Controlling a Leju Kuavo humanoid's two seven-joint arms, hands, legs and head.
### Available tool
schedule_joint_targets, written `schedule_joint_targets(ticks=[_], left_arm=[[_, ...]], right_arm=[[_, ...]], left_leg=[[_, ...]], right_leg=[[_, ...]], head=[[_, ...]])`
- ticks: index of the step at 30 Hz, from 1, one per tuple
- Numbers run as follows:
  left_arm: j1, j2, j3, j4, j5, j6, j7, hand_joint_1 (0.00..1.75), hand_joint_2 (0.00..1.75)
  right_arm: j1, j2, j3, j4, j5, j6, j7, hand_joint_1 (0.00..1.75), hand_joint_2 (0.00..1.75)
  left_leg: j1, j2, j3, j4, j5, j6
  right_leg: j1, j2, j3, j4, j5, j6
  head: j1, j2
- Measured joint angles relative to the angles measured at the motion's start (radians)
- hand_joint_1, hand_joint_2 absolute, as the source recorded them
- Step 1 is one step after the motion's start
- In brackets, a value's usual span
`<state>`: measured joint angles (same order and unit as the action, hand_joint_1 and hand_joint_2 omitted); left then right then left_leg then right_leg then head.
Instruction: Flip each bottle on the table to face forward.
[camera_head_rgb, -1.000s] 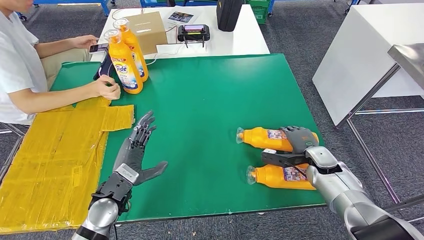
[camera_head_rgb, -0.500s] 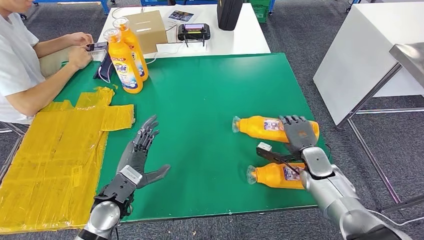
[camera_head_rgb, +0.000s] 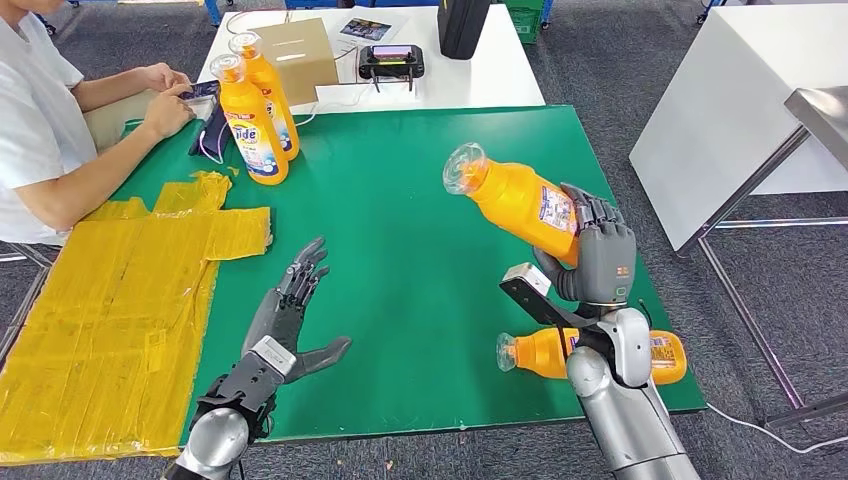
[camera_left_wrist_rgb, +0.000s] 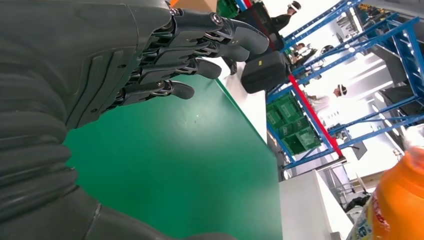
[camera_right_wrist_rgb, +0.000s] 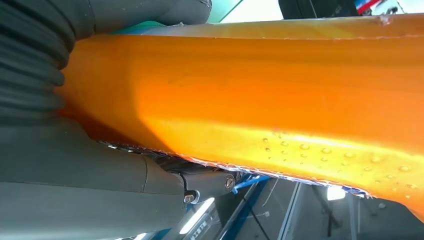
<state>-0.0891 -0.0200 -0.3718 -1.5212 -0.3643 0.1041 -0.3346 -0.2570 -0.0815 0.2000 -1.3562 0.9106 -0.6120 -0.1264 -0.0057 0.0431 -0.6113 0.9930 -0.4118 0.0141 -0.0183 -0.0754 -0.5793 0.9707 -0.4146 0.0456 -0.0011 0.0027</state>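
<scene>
From my head view, my right robot hand grips an orange bottle lifted off the green tabletop, tilted with its clear cap up, above the right edge. A second orange bottle lies near the front right corner. Two upright bottles stand at the far left corner beside a seated person. My left robot hand hovers spread wide, holding nothing.

In my left wrist view, the fingers spread above the green tabletop.

In my right wrist view, the orange bottle sits pressed against my palm.

On the green table, two upright orange bottles stand at ten o'clock. A lying orange bottle rests at five o'clock, beneath the raised orange bottle in the right hand.
</scene>
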Motion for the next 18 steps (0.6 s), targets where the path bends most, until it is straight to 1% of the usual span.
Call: schedule_joint_targets(ticks=[3,6,8,11,12,13,16,18], left_arm=[[0.000,0.000,-0.003,0.000,0.000,0.000,0.000,0.00,1.75],[0.000,-0.001,-0.009,0.000,0.001,0.001,0.000,0.00,1.75],[-0.001,-0.001,-0.012,0.001,0.006,0.003,0.001,0.00,1.75],[-0.005,-0.001,-0.017,0.002,0.020,0.006,0.002,0.00,1.75],[-0.008,-0.001,-0.020,0.003,0.025,0.006,0.002,0.00,1.75],[-0.012,-0.001,-0.023,0.005,0.028,0.007,0.002,0.00,1.75],[-0.018,-0.001,-0.030,0.008,0.032,0.008,0.002,0.00,1.75],[-0.019,-0.001,-0.033,0.009,0.034,0.009,0.002,0.00,1.75]], right_arm=[[0.012,0.012,-0.014,-0.025,-0.013,-0.014,-0.016,1.75,1.75],[0.031,0.036,-0.024,-0.059,-0.088,-0.031,-0.060,1.75,1.75],[0.047,0.057,-0.023,-0.085,-0.201,0.021,-0.094,1.75,1.75],[0.060,0.094,0.003,-0.103,-0.439,0.214,-0.135,1.75,1.75],[0.062,0.106,0.018,-0.103,-0.500,0.270,-0.145,1.75,1.75],[0.063,0.117,0.032,-0.101,-0.533,0.302,-0.151,1.75,1.75],[0.065,0.142,0.061,-0.095,-0.563,0.319,-0.164,1.75,1.75],[0.065,0.148,0.069,-0.093,-0.572,0.321,-0.168,1.75,1.75]], left_leg=[[0.000,0.000,0.000,0.000,0.000,0.000],[0.000,0.000,0.000,0.000,0.000,0.000],[0.000,0.001,0.000,0.000,0.000,0.000],[0.001,0.001,0.000,0.000,0.000,0.000],[0.001,0.001,0.000,0.000,0.000,0.000],[0.001,0.001,0.000,0.000,0.000,0.000],[0.001,0.001,0.000,0.000,0.000,0.000],[0.001,0.001,-0.001,0.000,0.000,0.000]], right_leg=[[0.000,0.000,0.000,0.000,0.000,0.000],[0.000,0.000,0.000,0.000,0.000,0.000],[0.001,0.000,0.000,0.000,0.000,0.000],[0.001,0.001,-0.001,0.000,0.000,0.000],[0.001,0.001,-0.001,0.000,0.000,0.000],[0.001,0.001,-0.001,0.000,0.000,0.000],[0.001,0.000,-0.001,0.000,0.000,0.000],[0.001,0.000,-0.001,0.000,0.000,0.000]], head=[[0.000,0.000],[0.000,0.000],[0.000,0.000],[0.000,0.000],[0.000,0.000],[0.000,0.000],[0.000,0.000],[0.000,0.000]])
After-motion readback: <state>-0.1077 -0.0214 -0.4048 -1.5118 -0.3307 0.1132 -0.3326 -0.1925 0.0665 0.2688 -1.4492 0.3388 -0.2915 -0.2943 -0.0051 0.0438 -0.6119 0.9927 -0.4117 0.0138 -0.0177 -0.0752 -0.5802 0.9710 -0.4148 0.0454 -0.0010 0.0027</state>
